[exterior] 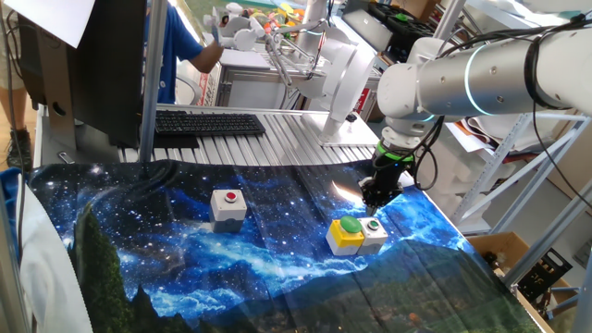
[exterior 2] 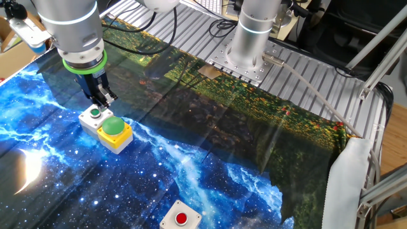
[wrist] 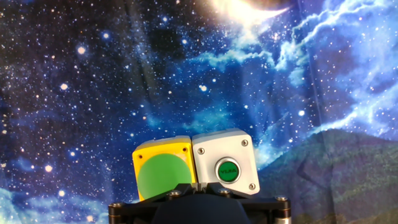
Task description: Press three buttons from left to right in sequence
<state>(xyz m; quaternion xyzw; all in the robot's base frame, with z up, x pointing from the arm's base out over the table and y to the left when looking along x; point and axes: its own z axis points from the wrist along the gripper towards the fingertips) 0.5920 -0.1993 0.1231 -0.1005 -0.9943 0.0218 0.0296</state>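
Three box switches rest on the starry cloth. The grey box with the red button (exterior: pixel 228 203) (exterior 2: pixel 180 218) stands alone on the left. The yellow box with the green dome (exterior: pixel 347 233) (exterior 2: pixel 114 132) (wrist: pixel 163 171) touches the small grey box with the tiny green button (exterior: pixel 374 233) (exterior 2: pixel 94 117) (wrist: pixel 225 165). My gripper (exterior: pixel 377 196) (exterior 2: pixel 102 100) (wrist: pixel 194 185) hangs just above and a little behind that small grey box. Its fingertips are pressed together, shut on nothing. In the hand view they sit near the seam between the two boxes.
A black keyboard (exterior: pixel 208 122) lies on the ribbed metal table behind the cloth, beside a dark monitor (exterior: pixel 102 65). The arm's round base (exterior 2: pixel 248 51) is bolted to that table. A person in blue (exterior: pixel 176 46) stands at the back.
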